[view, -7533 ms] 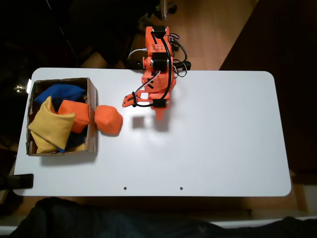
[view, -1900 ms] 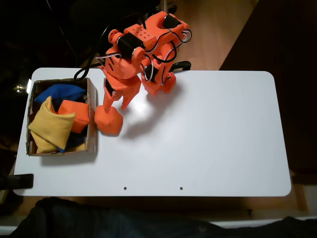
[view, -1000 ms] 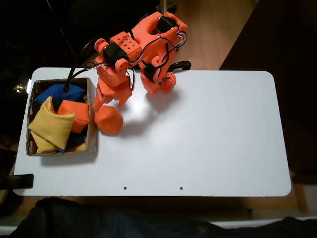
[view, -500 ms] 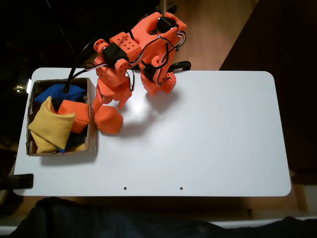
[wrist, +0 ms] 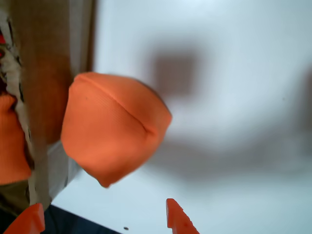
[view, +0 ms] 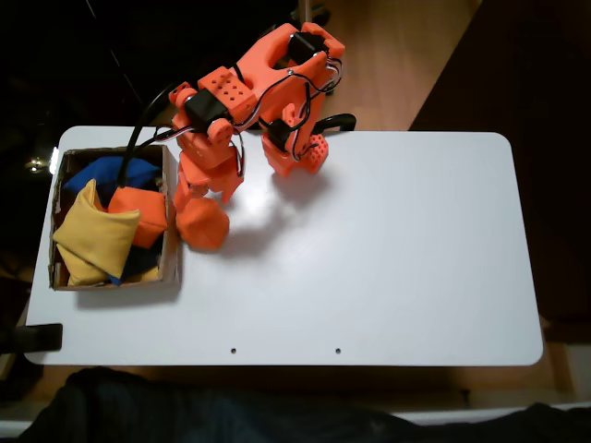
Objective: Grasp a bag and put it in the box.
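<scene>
Gripper (wrist: pixel 105 219) open, empty, above orange bean bag (wrist: pixel 112 129); bag rests against cardboard box (view: pixel 170 221) outer wall, near surface's left edge.

A white table (view: pixel 388 268) carries the box (view: pixel 172 240) at the frame's left, with the bag (view: pixel 203 224) touching its right wall.

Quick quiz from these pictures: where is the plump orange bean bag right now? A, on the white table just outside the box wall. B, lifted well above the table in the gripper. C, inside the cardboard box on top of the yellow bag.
A: in the fixed view the bag sits on the table against the outer wall of the box, with the gripper open above it.
</scene>
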Robot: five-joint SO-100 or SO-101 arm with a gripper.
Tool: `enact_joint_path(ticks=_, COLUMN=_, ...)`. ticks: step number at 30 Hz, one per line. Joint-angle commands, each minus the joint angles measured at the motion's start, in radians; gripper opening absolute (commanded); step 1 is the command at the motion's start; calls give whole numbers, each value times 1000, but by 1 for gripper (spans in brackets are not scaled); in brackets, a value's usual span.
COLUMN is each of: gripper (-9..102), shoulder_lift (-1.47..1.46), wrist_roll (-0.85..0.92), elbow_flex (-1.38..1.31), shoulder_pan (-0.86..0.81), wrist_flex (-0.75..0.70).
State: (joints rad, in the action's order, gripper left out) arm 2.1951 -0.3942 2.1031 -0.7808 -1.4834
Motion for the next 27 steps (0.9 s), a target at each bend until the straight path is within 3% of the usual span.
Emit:
enact_joint_path(ticks=1, gripper=50, shoulder_lift=-37, wrist_roll=11, elbow_flex=-64, shoulder_pan=-17, wrist_flex=14)
enact_joint_path(ticks=27, gripper=55, shoulder_lift=-276, wrist_roll=98, elbow_flex=-84, shoulder_pan=-54, wrist_flex=84)
